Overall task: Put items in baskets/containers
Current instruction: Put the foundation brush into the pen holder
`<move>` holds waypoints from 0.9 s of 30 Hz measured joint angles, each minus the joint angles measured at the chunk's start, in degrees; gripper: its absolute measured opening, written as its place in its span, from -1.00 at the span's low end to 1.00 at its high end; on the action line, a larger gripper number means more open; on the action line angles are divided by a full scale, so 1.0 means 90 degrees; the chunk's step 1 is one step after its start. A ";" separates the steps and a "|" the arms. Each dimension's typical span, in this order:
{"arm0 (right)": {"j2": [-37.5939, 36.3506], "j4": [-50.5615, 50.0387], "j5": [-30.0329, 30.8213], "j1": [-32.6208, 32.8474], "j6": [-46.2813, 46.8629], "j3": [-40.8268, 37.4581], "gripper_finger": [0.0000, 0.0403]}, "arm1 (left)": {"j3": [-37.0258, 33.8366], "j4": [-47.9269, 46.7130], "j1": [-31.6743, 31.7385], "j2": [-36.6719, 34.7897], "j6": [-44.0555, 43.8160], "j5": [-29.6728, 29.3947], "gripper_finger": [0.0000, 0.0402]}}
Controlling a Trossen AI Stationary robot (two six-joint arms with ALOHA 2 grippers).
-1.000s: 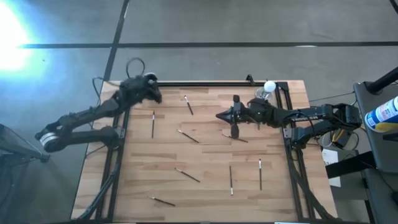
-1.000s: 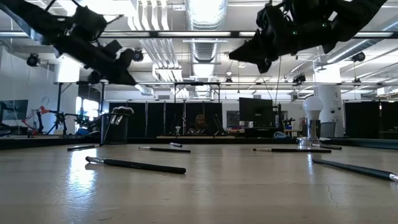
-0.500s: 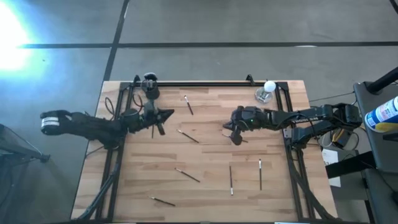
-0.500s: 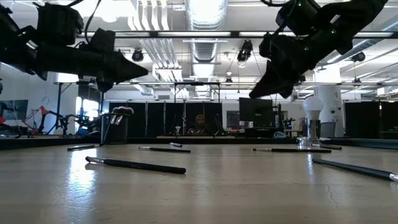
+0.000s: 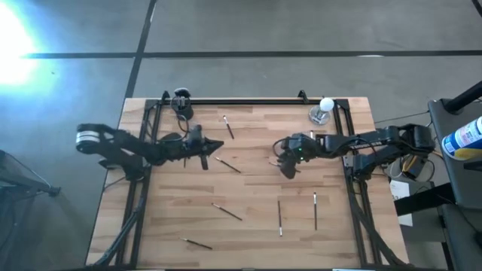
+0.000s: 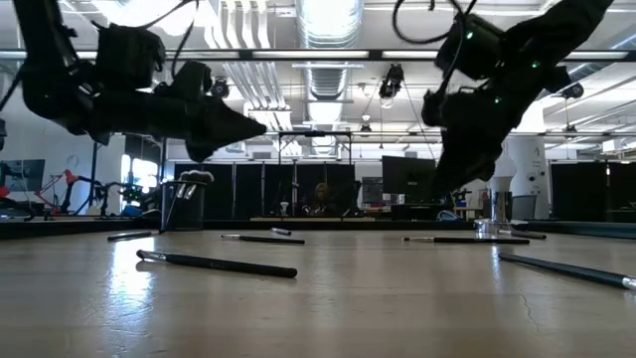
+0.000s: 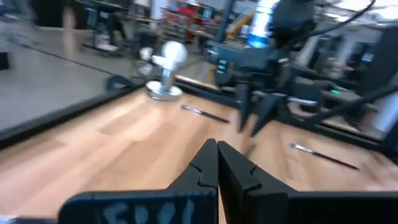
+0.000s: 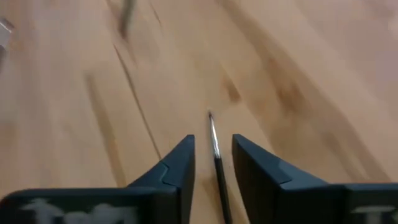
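Sticks lie scattered over the wooden table (image 5: 248, 233). Right gripper (image 5: 287, 167) hangs tilted down over the right-centre of the table, fingers parted, nothing clamped. In the right wrist view a thin stick (image 8: 215, 149) lies on the wood in the gap between the two fingers (image 8: 177, 165); contact with either finger cannot be made out. In the high view only a short bit of that stick shows beside the gripper.

Left gripper (image 5: 218, 144) reaches in from the left edge toward table centre, above the surface, fingers pressed together and empty; the left wrist view shows the two tips meeting in a point (image 7: 216, 149). Its tip is close to the upper end of stick 2 (image 5: 228, 165), apart from it.

Cup (image 5: 181, 101) stands at the far-left corner, well apart from both grippers. The low view shows a brush with a wide head standing in it (image 6: 195, 180).

Other sticks on the table: one near the far edge (image 5: 227, 126), one centre-front (image 5: 227, 212), one front-left (image 5: 197, 243), two upright in the picture at front-right (image 5: 279, 217) and (image 5: 315, 210).

Bulb-shaped object (image 5: 324, 107) stands at the far-right corner.
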 joint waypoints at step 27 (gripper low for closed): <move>0.3133 -0.2390 0.0016 -0.0005 -0.1032 0.2726 -0.71 | 0.0717 0.0064 -0.0202 0.1300 -0.0069 0.0516 -1.00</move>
